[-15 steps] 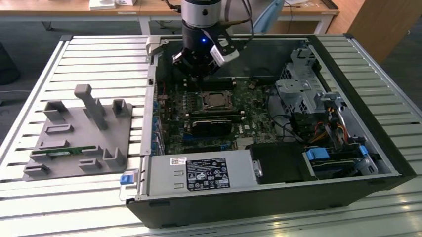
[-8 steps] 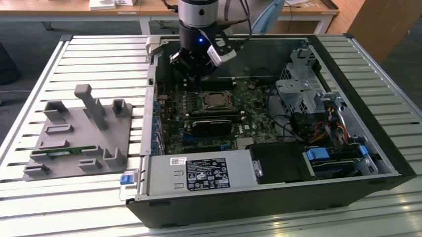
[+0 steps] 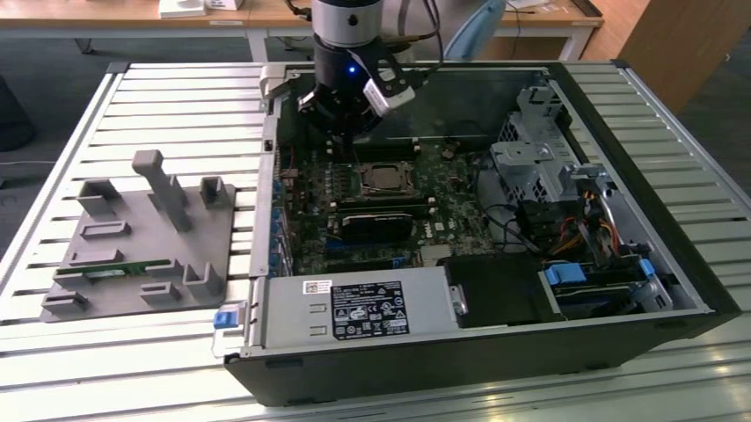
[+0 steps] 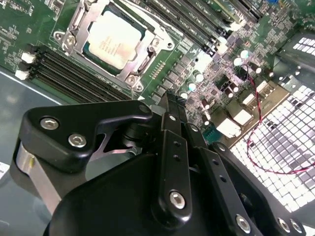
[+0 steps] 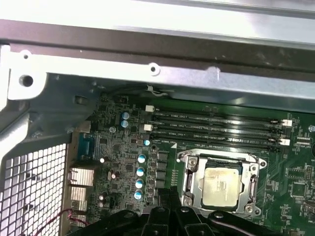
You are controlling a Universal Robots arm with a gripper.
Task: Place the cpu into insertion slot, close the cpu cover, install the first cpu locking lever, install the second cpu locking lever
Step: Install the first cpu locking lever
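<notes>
The cpu (image 5: 221, 184) is seen seated in the insertion slot (image 5: 194, 204) on the green circuit board (image 5: 295, 189), inside an open computer case (image 3: 493, 374) that is laid on a slatted worktop (image 3: 176, 105). The cpu cover (image 4: 142, 63) appears to be folded down over it, so that the pale metal top is framed by the cover's window. Whether the thin locking lever (image 5: 253, 186) along the cover's side is hooked home cannot be told. The claw (image 4: 172, 105) is held above the board near the slot, apart from it, with its fingers brought together and nothing seen between them. Several things could go wrong from here. If the closed tip is brought down off line, the memory slots (image 5: 216, 130) or the small blue-topped capacitors (image 5: 141, 172) just beside the slot could be struck and damaged. If a lever is pushed by a narrow tip without being trapped, it could slip sideways and spring up, and the cover could be lifted with it. If the chip is not lying flat, the contacts beneath could be bent once pressure is applied to the cover.
</notes>
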